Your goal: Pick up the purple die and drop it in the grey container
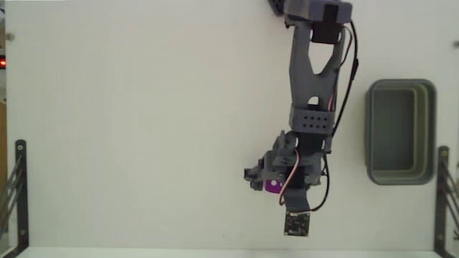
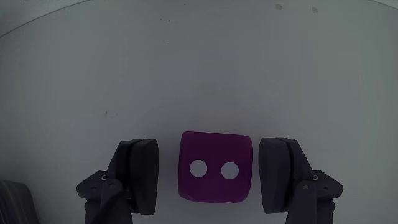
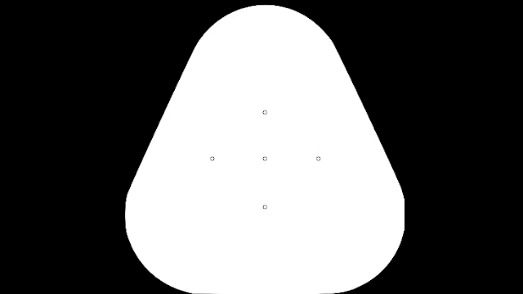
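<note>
Purple die (image 2: 216, 168) flat on the pale table (image 2: 199, 68), seen in the wrist view between the two dark fingers (image 2: 140, 174), face toward the camera carrying two white pips side by side
Gripper (image 2: 214, 177) spread a little wider than the cube: narrow strip of table visible on either side between die and finger, so neither pad touching, nothing held
Left finger in that view just off the die's left edge, right finger (image 2: 286, 174) just off its right edge, left gap clearly wider
From the fixed view, only a small magenta patch of the die (image 1: 273, 187) showing, tucked under the grey gripper (image 1: 267, 183) low in the middle of the picture, mostly covered by the hardware above it
Grey arm (image 1: 313, 64) reaching down the picture from its base at the top edge, black cable looped along its right side
Small black square circuit board (image 1: 296, 224) at the lower end of the wrist assembly, just below the die in that view; whether mounted or resting on the table, cannot tell
Grey container (image 1: 400, 132) standing upright on the table at the right of the fixed view, well apart from the die and the gripper, long side running up and down the picture, thick rounded rim, inside bare
Black metal brackets at the lower left (image 1: 17, 188) and lower right (image 1: 445, 193) edges of the table
</note>
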Controlling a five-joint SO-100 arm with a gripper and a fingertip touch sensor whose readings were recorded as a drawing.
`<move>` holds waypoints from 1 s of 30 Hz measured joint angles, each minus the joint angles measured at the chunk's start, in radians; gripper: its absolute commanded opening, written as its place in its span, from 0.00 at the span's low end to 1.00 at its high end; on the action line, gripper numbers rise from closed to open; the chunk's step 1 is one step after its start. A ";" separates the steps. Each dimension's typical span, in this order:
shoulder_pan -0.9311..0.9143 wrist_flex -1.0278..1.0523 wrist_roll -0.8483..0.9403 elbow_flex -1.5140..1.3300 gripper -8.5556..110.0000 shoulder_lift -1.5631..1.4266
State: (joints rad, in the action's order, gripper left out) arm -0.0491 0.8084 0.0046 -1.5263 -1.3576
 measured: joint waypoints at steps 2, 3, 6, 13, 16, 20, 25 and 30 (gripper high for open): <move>0.000 0.000 0.000 0.000 0.89 0.000; 0.000 0.000 0.000 0.000 0.89 0.000; 0.000 0.000 0.000 0.000 0.88 0.000; 0.000 0.000 0.000 0.000 0.87 0.000; 0.000 0.000 0.000 0.000 0.86 0.000; 0.000 0.000 0.000 0.000 0.85 0.000; 0.000 0.000 0.000 0.000 0.84 0.000; 0.000 0.000 0.000 0.000 0.83 0.000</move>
State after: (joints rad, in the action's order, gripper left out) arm -0.0491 0.8084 0.0046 -1.5263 -1.3576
